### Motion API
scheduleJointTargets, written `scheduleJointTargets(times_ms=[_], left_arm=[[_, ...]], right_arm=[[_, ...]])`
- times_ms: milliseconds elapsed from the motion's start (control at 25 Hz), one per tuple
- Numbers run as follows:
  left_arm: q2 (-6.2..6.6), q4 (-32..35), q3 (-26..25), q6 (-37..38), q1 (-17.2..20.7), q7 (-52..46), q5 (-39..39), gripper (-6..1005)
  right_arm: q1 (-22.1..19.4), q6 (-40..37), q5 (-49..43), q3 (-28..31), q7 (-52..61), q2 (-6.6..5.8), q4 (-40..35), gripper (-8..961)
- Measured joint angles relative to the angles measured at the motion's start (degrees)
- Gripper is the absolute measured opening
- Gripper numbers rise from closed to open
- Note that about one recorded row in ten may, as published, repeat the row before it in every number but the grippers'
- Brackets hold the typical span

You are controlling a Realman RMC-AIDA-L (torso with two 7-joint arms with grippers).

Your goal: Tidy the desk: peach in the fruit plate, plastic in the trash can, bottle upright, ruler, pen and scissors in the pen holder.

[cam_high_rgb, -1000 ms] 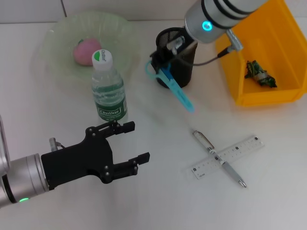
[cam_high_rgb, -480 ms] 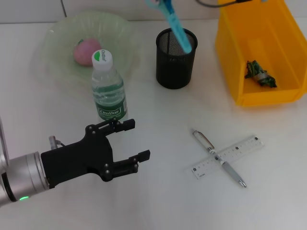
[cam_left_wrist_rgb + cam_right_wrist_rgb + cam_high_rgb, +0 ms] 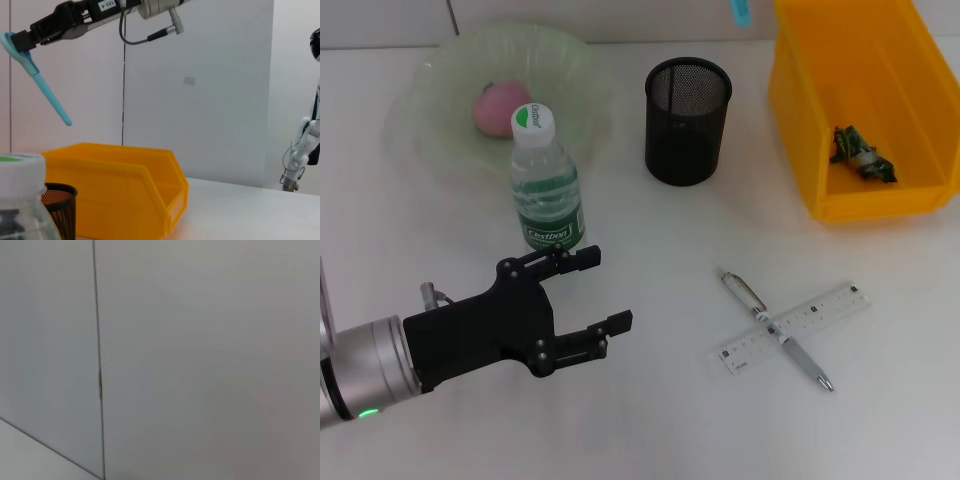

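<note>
My right gripper (image 3: 22, 40) hangs high above the desk, shut on the blue scissors (image 3: 47, 87); the head view shows only their tip (image 3: 740, 10) at its top edge. The black mesh pen holder (image 3: 687, 120) stands with nothing in it. A pink peach (image 3: 498, 106) lies in the green fruit plate (image 3: 440, 70). In front of the plate, the bottle (image 3: 546, 185) stands upright. A pen (image 3: 775, 330) lies across the clear ruler (image 3: 800, 325) on the desk. The plastic wrapper (image 3: 861, 155) is in the yellow trash can (image 3: 790, 120). My left gripper (image 3: 607, 290) hovers open before the bottle.
The left wrist view shows the bottle cap (image 3: 20, 165), pen holder (image 3: 57, 205) and yellow trash can (image 3: 125, 190) before a grey wall. The right wrist view shows only wall.
My right arm has risen with the scissors from beside the pen holder, up past its mouth and out of the top of the head view. The left arm has stayed put.
</note>
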Motion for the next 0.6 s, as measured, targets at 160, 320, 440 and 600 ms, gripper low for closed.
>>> scheduleJointTargets(times_ms=[160,320,440,600], left_arm=[[0.01,0.0,-0.06,0.01,-0.01,-0.01,-0.03,768],[0.08,0.0,-0.28,0.03,-0.22,-0.02,-0.08,768],[0.09,0.0,-0.38,0.05,-0.24,-0.03,-0.09,768],[0.1,0.0,-0.38,0.12,-0.27,-0.03,-0.09,768]], right_arm=[[-1.93,5.83,0.41,-3.68,-0.11,-0.1,1.03,162],[-3.69,10.97,1.93,-7.21,-0.17,0.01,3.33,166],[-4.52,15.2,3.01,-9.99,-0.18,-0.01,5.71,170],[-4.39,19.38,4.11,-12.74,-0.18,0.01,9.84,174]])
